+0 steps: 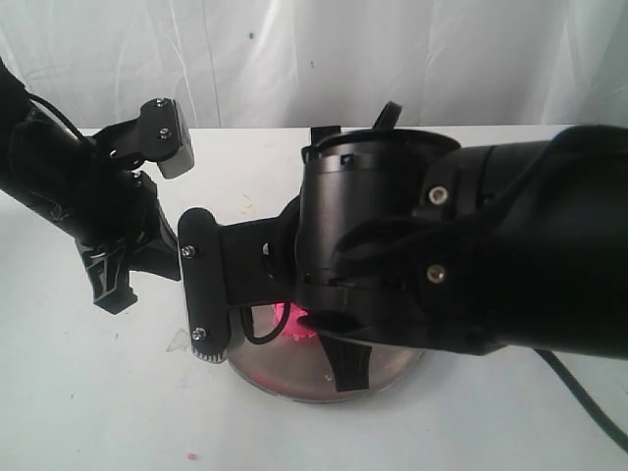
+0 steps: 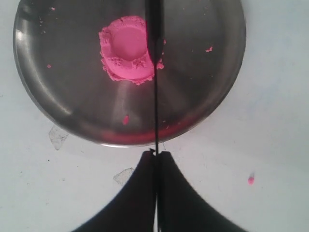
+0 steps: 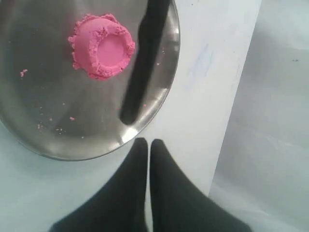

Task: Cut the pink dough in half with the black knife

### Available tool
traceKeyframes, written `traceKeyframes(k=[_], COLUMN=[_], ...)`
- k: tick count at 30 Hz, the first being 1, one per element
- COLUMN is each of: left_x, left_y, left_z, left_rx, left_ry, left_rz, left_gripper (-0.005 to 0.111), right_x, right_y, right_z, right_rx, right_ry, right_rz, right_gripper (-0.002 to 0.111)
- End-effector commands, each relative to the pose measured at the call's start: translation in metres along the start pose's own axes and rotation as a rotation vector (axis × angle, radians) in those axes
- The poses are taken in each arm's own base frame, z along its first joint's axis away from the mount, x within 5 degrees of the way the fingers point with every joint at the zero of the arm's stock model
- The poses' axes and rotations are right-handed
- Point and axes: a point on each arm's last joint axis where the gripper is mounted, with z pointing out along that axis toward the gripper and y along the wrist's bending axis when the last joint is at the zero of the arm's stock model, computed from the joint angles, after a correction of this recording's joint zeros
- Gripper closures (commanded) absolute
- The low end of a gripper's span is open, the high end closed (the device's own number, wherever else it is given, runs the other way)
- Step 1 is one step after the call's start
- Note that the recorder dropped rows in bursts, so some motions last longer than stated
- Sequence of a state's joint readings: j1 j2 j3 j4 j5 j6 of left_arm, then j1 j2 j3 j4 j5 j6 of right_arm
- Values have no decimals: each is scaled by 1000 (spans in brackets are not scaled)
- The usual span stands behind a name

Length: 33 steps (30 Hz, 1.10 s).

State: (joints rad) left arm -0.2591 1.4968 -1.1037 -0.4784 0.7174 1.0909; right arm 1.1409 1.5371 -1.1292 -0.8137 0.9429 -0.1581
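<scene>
The pink dough [image 2: 126, 48] is one whole round mound with a ragged rim, lying on the round steel plate [image 2: 203, 96]. My left gripper [image 2: 156, 153] is shut on the black knife [image 2: 155, 29], seen edge-on. The knife reaches over the plate and crosses the dough's rim on one side; contact cannot be told. In the right wrist view the dough [image 3: 102, 46] has the knife [image 3: 145, 63] as a blurred dark bar beside it. My right gripper [image 3: 148, 142] is shut and empty, just off the plate's rim [image 3: 96, 153]. In the exterior view the right arm hides most of the dough [image 1: 297, 319].
Pink crumbs [image 2: 125, 119] dot the plate, and one [image 2: 250, 180] lies on the white table. Clear scraps [image 2: 58, 137] lie by the plate. The table's edge [image 3: 236, 121] runs close to the plate. The plate's near rim [image 1: 294, 388] shows under the right arm.
</scene>
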Motion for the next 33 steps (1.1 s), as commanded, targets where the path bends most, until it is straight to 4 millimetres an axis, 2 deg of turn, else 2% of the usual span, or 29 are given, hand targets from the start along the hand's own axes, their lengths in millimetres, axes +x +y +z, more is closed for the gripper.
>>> traceKeyframes(k=[1, 6, 11, 16, 20, 23, 29, 33], left_x=[-3, -3, -3, -3, -3, -4, -3, -3], left_y=[-3, -3, -3, -3, -3, -2, -3, -3], left_z=[-3, -3, -3, -3, -3, -3, -3, -3], left_rx=[14, 14, 14, 14, 10, 8, 8, 8], left_ry=[-20, -20, -20, -20, -21, -22, -21, -21], left_rz=[-2, -2, -2, -2, -2, -2, 2, 2], left_gripper=[107, 107, 107, 107, 107, 107, 107, 107], right_x=[2, 2, 6, 20, 42, 56, 54, 52], right_y=[-1, -1, -4, -15, -31, -39, -35, -29], right_z=[-3, -3, -2, 4, 7, 11, 28, 50], right_rx=[9, 8, 14, -23, -71, -125, -351, -474], right_ry=[5, 12, 28, 10, -33, -61, -199, -259], right_rz=[-4, 7, 134, 275, 469, 523, 587, 546], right_gripper=[106, 106, 104, 91, 80, 71, 56, 54])
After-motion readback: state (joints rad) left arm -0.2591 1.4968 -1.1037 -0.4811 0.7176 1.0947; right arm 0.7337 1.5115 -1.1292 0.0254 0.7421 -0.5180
